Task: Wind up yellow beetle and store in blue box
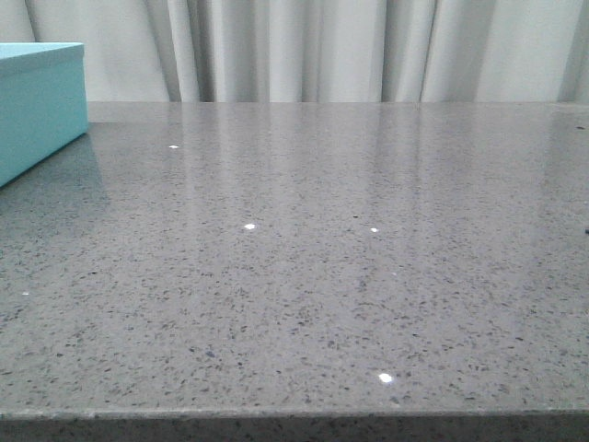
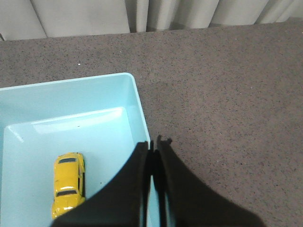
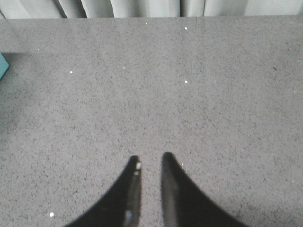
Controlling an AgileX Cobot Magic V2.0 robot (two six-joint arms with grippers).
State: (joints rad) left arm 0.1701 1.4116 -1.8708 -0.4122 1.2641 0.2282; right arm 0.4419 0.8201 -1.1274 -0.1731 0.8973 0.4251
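Lying on the pale floor of the box (image 2: pixel 71 101), the beetle (image 2: pixel 69 184), glossy yellow with dark windows, on its wheels and clear of the walls, nearer the wall that runs beside the left gripper (image 2: pixel 154 147) than the opposite side. Hanging above that wall, close to the box's corner, with black fingers (image 2: pixel 137 189) pressed together to a thin seam and nothing between them. Seen from the front, only one end of the box (image 1: pixel 37 106), at the far left edge of the table (image 1: pixel 313 276), its turquoise side flat and matte, the inside hidden from there, so no beetle visible in that view. Speckled grey stone for the tabletop, glossy, dotted with a few bright glints of reflected light, with pale pleated curtains (image 1: pixel 304 51) behind its far edge. Poised over bare tabletop well away from the box, the right gripper (image 3: pixel 150 158), fingers parted by a narrow gap, tips not touching, holding nothing. At the side of the right wrist view, a small turquoise sliver (image 3: pixel 3 66), a corner of the box. No arm or gripper showing in the front view.
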